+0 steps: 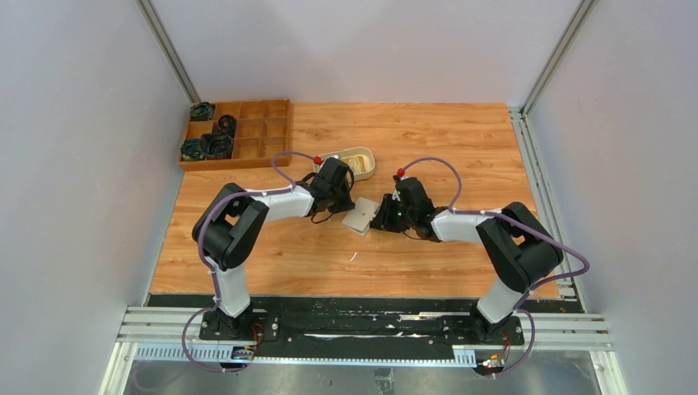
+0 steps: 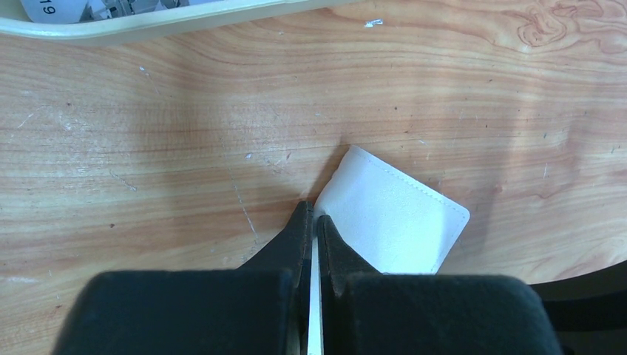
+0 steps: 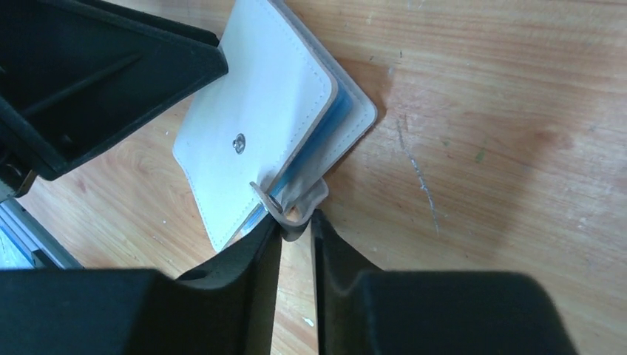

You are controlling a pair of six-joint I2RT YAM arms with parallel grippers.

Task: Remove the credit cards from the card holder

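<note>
Card holder (image 1: pixel 360 216) sits mid-table between my two arms, one corner down on the wood. My left tool (image 2: pixel 313 222) is clenched on a thin edge of its pale cover and anchors that side.

My right tool (image 3: pixel 296 222) has a jaw on either side of the snap tab (image 3: pixel 290 208), with a narrow gap between them. The tab curls across the tips, and I cannot tell whether they have bitten on it yet. The stud (image 3: pixel 238 144) on the cover is bare, so I judge the snap undone. A blue lining (image 3: pixel 334 122) shows between the covers. No credit cards are clearly visible; I take them to be inside.

To open it well, I would first seat the tab deeper between the jaws, since it looks soft and could slip from the tips. Then I would swing it up and away from the left tool in an arc, so the cover hinges open and does not drag over the table (image 2: pixel 185 148). The tray (image 2: pixel 148 28) behind stays out of it.
</note>
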